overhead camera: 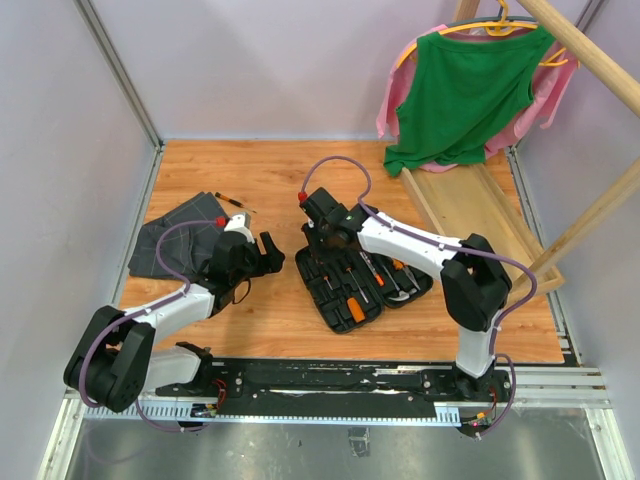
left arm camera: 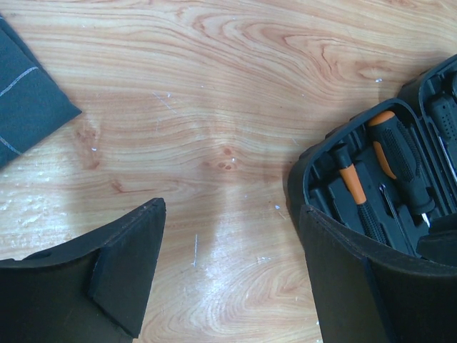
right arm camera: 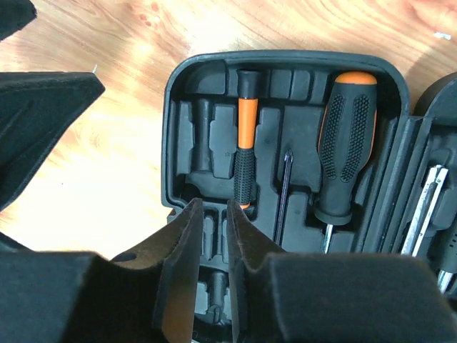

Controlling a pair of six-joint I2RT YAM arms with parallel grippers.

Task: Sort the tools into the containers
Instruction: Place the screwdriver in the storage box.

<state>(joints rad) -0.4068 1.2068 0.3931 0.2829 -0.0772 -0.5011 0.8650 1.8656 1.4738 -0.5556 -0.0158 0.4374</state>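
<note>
The black tool case (overhead camera: pixel 338 309) lies open mid-table, with tools in its moulded slots. A thin orange-and-black screwdriver (right arm camera: pixel 246 139), a bare thin shaft (right arm camera: pixel 283 193) and a thick orange-black-handled screwdriver (right arm camera: pixel 346 143) rest in one half. My right gripper (right arm camera: pixel 212 207) hovers over that half's far slots, its jaws a narrow gap apart with nothing between them. My left gripper (left arm camera: pixel 232 207) stands wide open over bare wood just left of the case (left arm camera: pixel 296 187), holding nothing. One small screwdriver (overhead camera: pixel 232 200) lies apart by the cloth.
A dark grey folded cloth (overhead camera: pixel 170 240) lies at the left. A long wooden tray (overhead camera: pixel 480 205) leans at the back right under green and pink garments (overhead camera: pixel 465 85) on a rack. Walls close in the table's left and far sides.
</note>
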